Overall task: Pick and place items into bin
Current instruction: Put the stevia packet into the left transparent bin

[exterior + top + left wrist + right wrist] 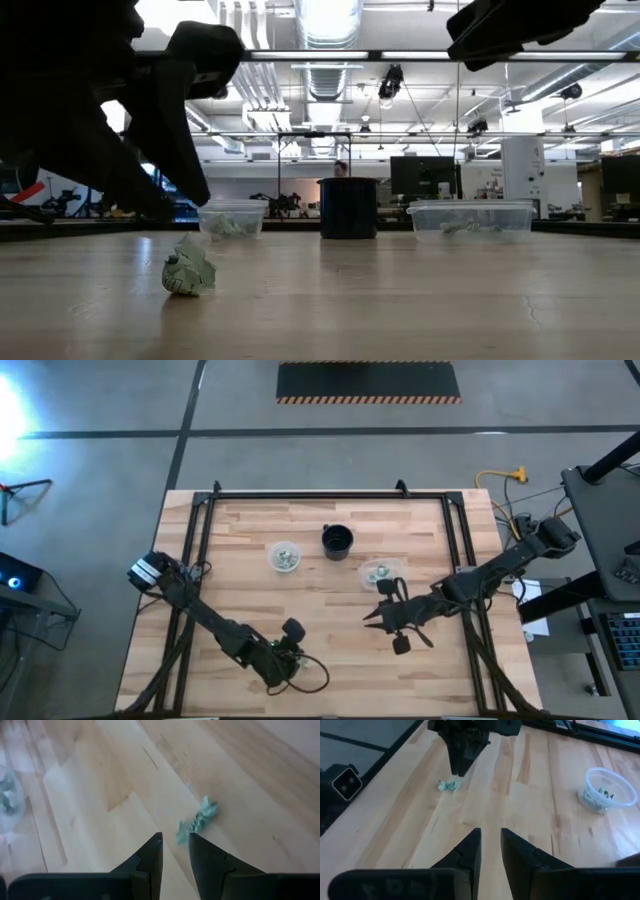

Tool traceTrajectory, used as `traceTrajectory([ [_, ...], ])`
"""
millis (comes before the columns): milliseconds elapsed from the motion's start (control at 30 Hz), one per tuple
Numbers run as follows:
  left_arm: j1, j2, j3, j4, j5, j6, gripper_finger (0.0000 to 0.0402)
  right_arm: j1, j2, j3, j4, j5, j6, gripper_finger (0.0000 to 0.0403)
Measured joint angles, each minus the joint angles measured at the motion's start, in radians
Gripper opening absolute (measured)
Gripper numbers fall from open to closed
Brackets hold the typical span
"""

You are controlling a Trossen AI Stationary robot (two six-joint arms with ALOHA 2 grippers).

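One crumpled pale green wrapper piece [197, 820] lies on the wooden table near its front edge, left of centre; the low view [188, 268] and the right wrist view [449, 785] show it too. My left gripper [175, 836] hangs just above and beside it, pointing steeply down. Its fingers are open by a narrow gap with nothing between them. My right gripper [490, 831] hovers over the middle of the table [372, 618], also narrowly open and empty. A black round bin [337, 541] stands at the far middle.
Two clear tubs with green pieces inside stand on either side of the black bin, one to the left [284, 556] and one to the right [381, 572]. A black frame [330, 495] runs along the table's far and side edges. Bare wood lies between the two grippers.
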Motion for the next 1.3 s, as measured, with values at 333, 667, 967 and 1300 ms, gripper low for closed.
traceTrajectory([
  [333,0.0,0.055,0.003,-0.002,0.012,0.001,0.0077,0.0,0.002,0.0,0.009,0.0,-0.001,0.0059],
  [667,0.001,0.054,0.018,0.006,0.014,0.017,0.0077,0.0,0.002,0.0,0.01,0.0,-0.001,0.0059],
  [967,0.001,0.055,0.011,0.042,0.028,0.018,0.0077,0.0,0.002,0.0,0.013,0.0,0.001,0.0059],
  [1300,0.006,0.063,0.011,0.051,0.046,0.018,0.0077,0.0,0.002,0.0,0.016,-0.001,0.004,0.0059],
])
